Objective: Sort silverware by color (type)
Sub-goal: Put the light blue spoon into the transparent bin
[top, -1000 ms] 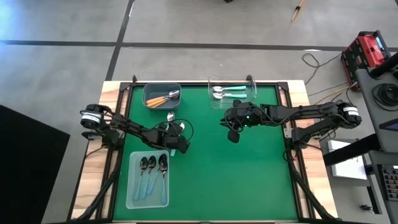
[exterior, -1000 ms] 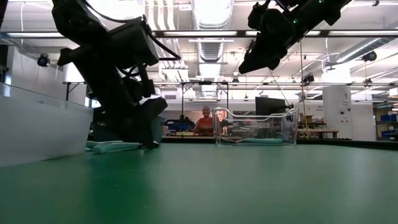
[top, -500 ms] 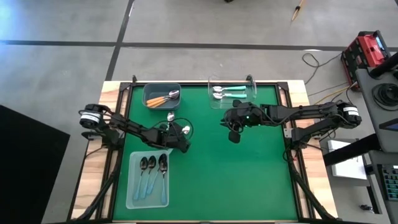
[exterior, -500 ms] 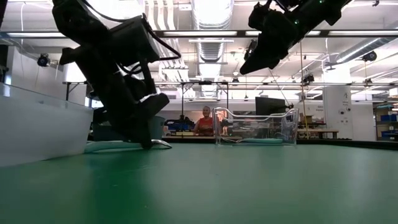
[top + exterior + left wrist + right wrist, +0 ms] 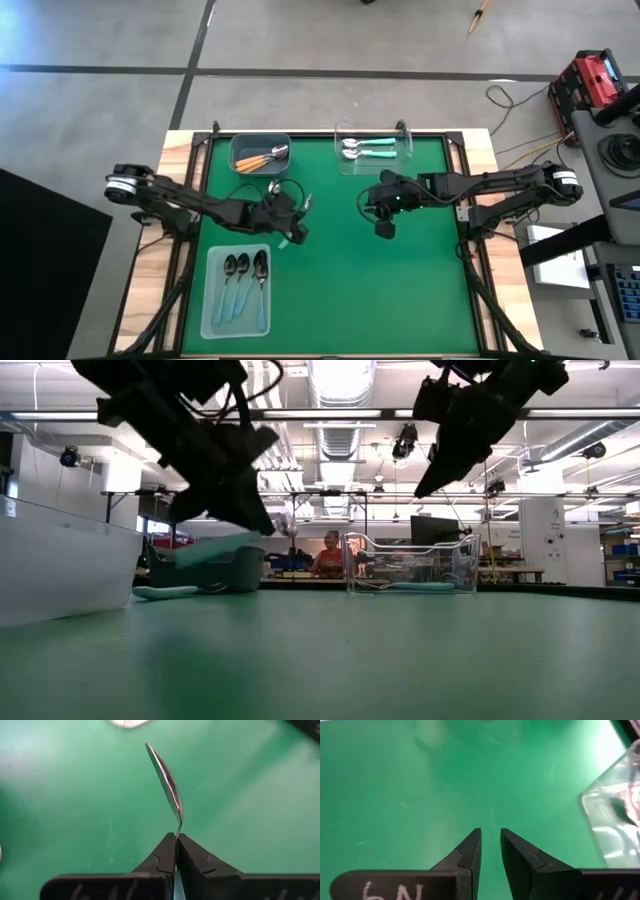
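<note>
The left gripper (image 5: 176, 851) clamps a teal-handled spoon (image 5: 166, 782) at its thin neck above the mat (image 5: 400, 280), at nine o'clock from the idle, empty right gripper (image 5: 490, 851) (fingers slightly apart); light, rigid and slippery, it would likely swivel.

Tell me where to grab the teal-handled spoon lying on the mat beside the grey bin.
Likely the teal handle, from straight above, jaws across its width: it lies flat and narrow on the mat, while the rounded bowl might slip.
</note>
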